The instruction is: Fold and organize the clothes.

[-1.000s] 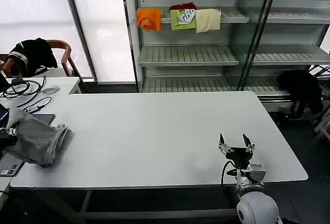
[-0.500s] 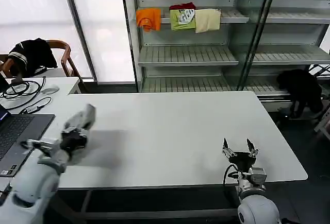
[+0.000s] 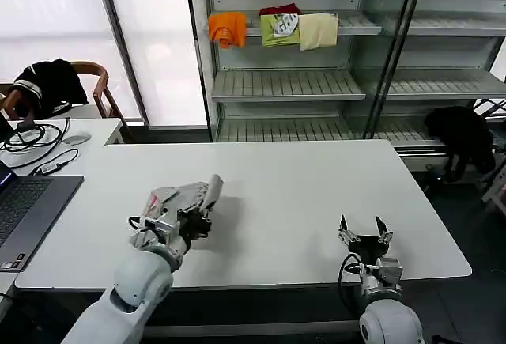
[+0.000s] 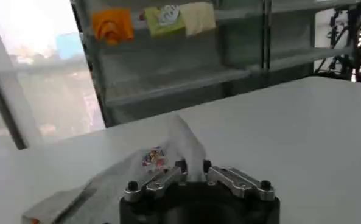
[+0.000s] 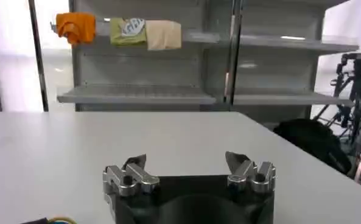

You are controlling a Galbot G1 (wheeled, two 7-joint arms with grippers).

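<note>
Right now, from the head view, your left gripper (image 3: 207, 195) is out over the white table (image 3: 316, 178), clenched on a bunched light grey shirt (image 3: 183, 199) that trails back along the arm toward the near-left part of the tabletop; whether the cloth touches the surface is hard to tell. Your right gripper (image 3: 362, 233) waits near the front right edge with its jaws spread and nothing in them. Switch to the left wrist view and you see the fingers pinching a peak of the shirt (image 4: 168, 149), with the small multicoloured print (image 4: 152, 157) just beside the pinch and the rest draped off to one side. In the right wrist view the gripper (image 5: 189, 170) sits released above bare tabletop. To do this step well, I'd carry the shirt toward the middle of the table, lower it until the fabric lies flat, and only then let go, so you have room to spread it before folding.
</note>
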